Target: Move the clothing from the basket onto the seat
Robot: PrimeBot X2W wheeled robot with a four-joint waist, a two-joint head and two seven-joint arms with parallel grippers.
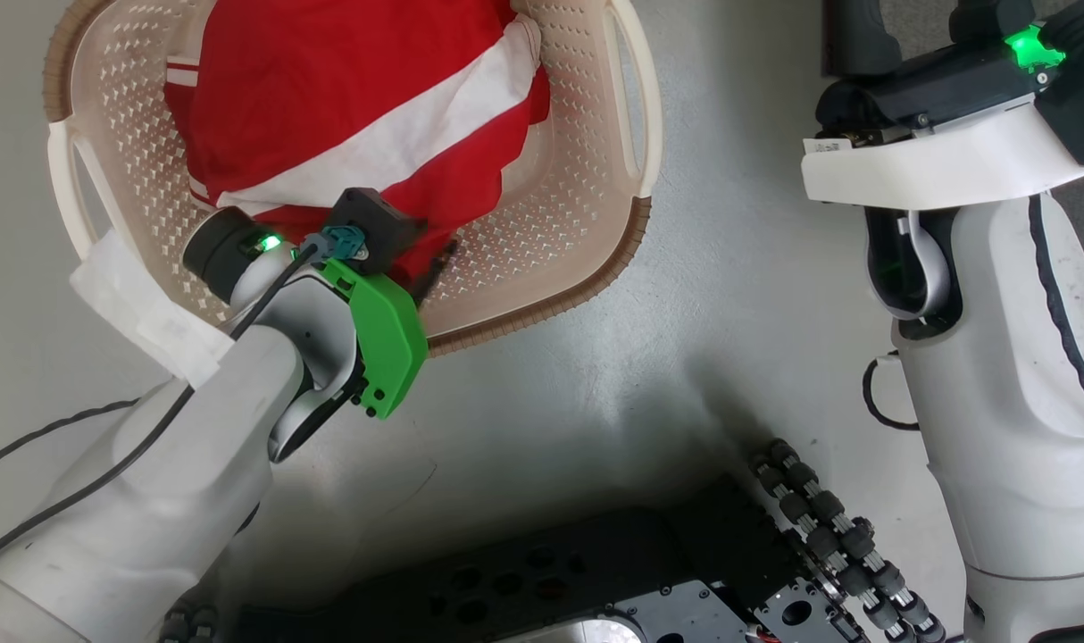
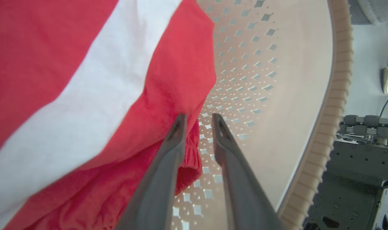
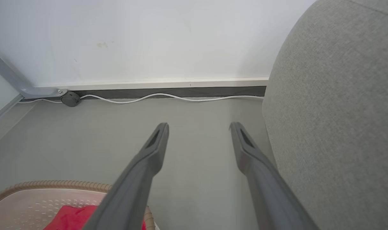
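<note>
The clothing (image 1: pixel 354 98) is a red garment with a broad white stripe, heaped in the cream perforated basket (image 1: pixel 542 308) on the floor. My left gripper (image 1: pixel 439 259) reaches down into the basket's near side. In the left wrist view its fingers stand narrowly apart (image 2: pixel 198 119) at the edge of the clothing (image 2: pixel 69 95), with a red fold between their lower parts and the basket (image 2: pixel 328 127) floor showing between the tips. My right gripper (image 3: pixel 198 127) hangs open above bare floor, beside the grey seat (image 3: pixel 334 111). The basket (image 3: pixel 53 185) and clothing (image 3: pixel 72 217) show at the lower left.
A white strip sticks out from my left arm near the basket's left handle. My dark wheeled base (image 1: pixel 596 572) lies close below the basket. My right arm (image 1: pixel 997 357) stands at the right. A white cable (image 3: pixel 159 95) runs along the wall's foot.
</note>
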